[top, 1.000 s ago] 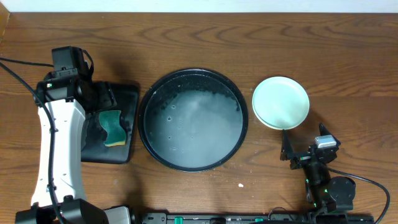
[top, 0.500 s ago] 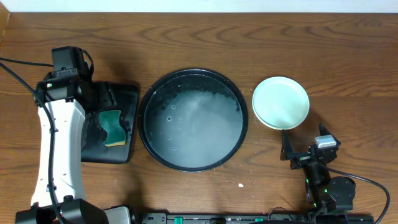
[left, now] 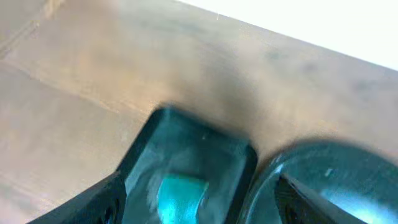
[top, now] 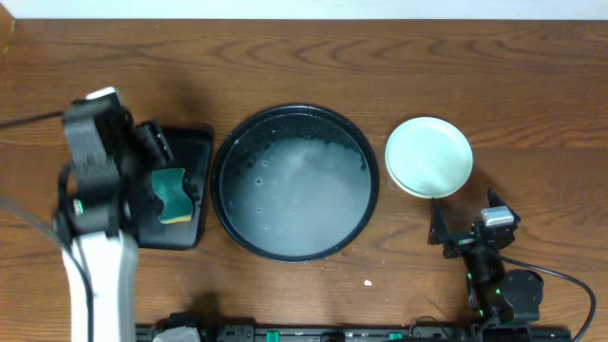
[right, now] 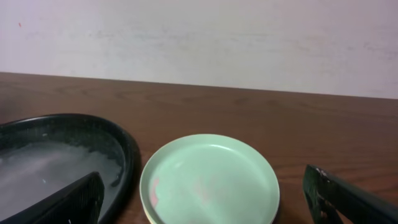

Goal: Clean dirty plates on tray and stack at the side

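Logging positions from the overhead view first. The tray (top: 294,204) sits mid-table: round, black, with a raised rim and a cloudy whitish film with droplets over its floor. The plates (top: 428,157) lie in one pile on the table (top: 380,57), just right of the tray and apart from its rim.

In the right wrist view the top plate (right: 211,180) is mint with faint reddish smears. A pale yellow edge shows beneath it at lower left. How many plates are in the pile cannot be told.

The right gripper (right: 202,176) is low near the table's front edge, pointing at the plates and close to their near side. Its fingers are spread wide and hold nothing.

The left gripper (left: 200,182) is above the sponge tray (top: 195,152), which lies just left of the tray. The arm is motion-blurred in both views. Its fingers are spread and carry nothing. The sponge (top: 171,195), green with a yellow edge, lies in the sponge tray below them.
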{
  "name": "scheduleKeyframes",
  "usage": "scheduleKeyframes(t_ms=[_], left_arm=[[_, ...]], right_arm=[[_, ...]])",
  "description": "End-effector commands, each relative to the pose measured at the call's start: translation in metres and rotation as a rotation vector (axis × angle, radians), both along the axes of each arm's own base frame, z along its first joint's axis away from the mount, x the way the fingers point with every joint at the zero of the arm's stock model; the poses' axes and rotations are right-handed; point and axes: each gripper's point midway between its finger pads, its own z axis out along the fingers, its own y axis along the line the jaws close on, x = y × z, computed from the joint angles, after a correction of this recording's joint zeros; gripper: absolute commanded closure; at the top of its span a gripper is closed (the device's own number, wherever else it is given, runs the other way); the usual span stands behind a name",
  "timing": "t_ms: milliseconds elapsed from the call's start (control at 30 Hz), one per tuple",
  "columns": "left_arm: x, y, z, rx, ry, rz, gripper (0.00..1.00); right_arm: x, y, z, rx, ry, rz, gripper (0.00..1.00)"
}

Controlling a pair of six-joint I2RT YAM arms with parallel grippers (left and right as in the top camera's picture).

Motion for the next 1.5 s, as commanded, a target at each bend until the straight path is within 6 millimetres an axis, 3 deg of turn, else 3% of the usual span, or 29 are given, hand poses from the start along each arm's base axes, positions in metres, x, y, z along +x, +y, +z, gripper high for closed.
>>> scheduleKeyframes(t_ms=[0, 367, 633, 900, 1467], left_arm=[[-0.021, -0.014, -0.011, 0.007, -0.137, -0.055, 0.23], [-0.067, -0.029, -0.048, 0.082, -0.477, -0.092, 0.23], [-0.083, -0.020, -0.083, 0.149, -0.511, -0.044, 0.23], [-0.088, -0.018, -0.106, 0.197, -0.478, -0.035, 0.23], [-0.088, -0.018, -0.107, 0.211, -0.468, -0.046, 0.23]], right_arm=[[-0.001, 0.002, 0.000, 0.014, 0.002, 0.011, 0.01], [-0.001, 0.002, 0.000, 0.014, 0.002, 0.011, 0.01], [-0.001, 0.002, 0.000, 0.014, 0.002, 0.011, 0.01], [-0.001, 0.002, 0.000, 0.014, 0.002, 0.011, 0.01], [-0.001, 0.002, 0.000, 0.014, 0.002, 0.011, 0.01]])
